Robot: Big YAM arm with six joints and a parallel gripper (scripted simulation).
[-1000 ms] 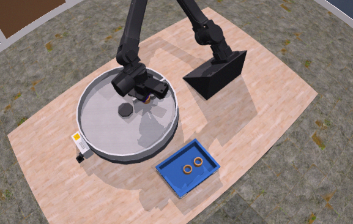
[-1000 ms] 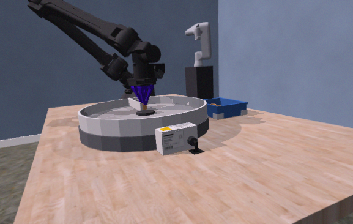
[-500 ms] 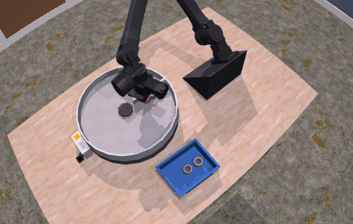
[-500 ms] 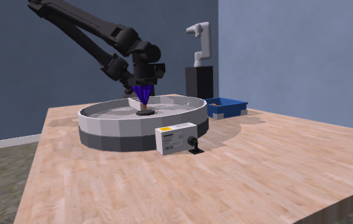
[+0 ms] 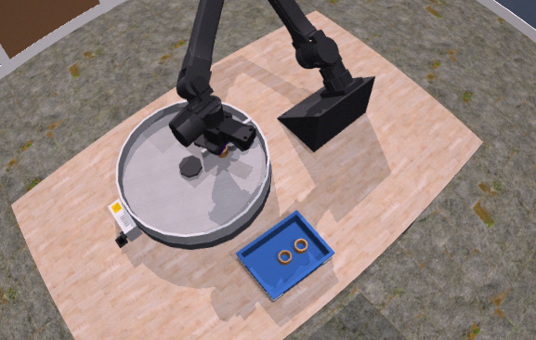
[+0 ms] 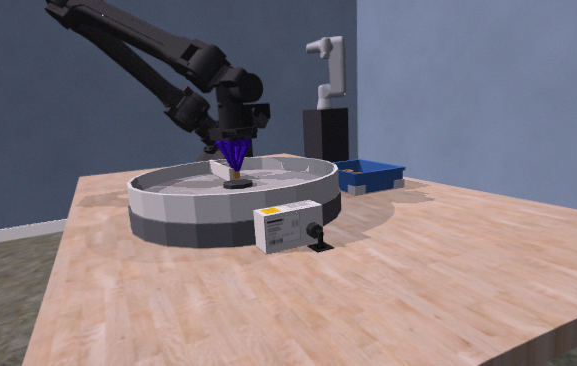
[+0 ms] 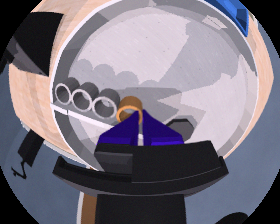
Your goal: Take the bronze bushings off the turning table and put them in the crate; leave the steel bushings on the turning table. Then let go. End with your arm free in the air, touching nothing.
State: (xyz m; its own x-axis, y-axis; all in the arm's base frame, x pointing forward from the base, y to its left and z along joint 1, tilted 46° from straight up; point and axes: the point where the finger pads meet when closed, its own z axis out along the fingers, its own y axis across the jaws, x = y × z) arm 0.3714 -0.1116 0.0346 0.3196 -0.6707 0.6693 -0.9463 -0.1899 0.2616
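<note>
My gripper point(image 5: 221, 150) point(image 6: 236, 169) point(image 7: 140, 113) points down inside the turning table point(image 5: 161, 200) point(image 6: 195, 206) point(image 7: 141, 45), near its hub. It is shut on the wall of a bronze bushing point(image 6: 236, 175) point(image 7: 130, 103), one finger over the bore; the bushing appears to stand on the table's surface. Three steel bushings point(image 7: 70, 84) point(image 7: 89, 88) point(image 7: 110, 96) stand in a row beside it in the wrist view, along a white divider; the arm hides them in the top view. The blue crate point(image 5: 263, 267) point(image 6: 378, 179) point(image 7: 237, 14) holds two bronze bushings point(image 5: 284, 263) point(image 5: 300, 252).
A raised rim surrounds the turning table. A dark hub point(image 5: 190, 166) point(image 6: 237, 184) point(image 7: 181, 129) sits at its centre. A white box point(image 5: 124, 219) point(image 6: 288, 227) stands outside the rim. A black wedge-shaped block point(image 5: 333, 113) stands on the table behind the crate.
</note>
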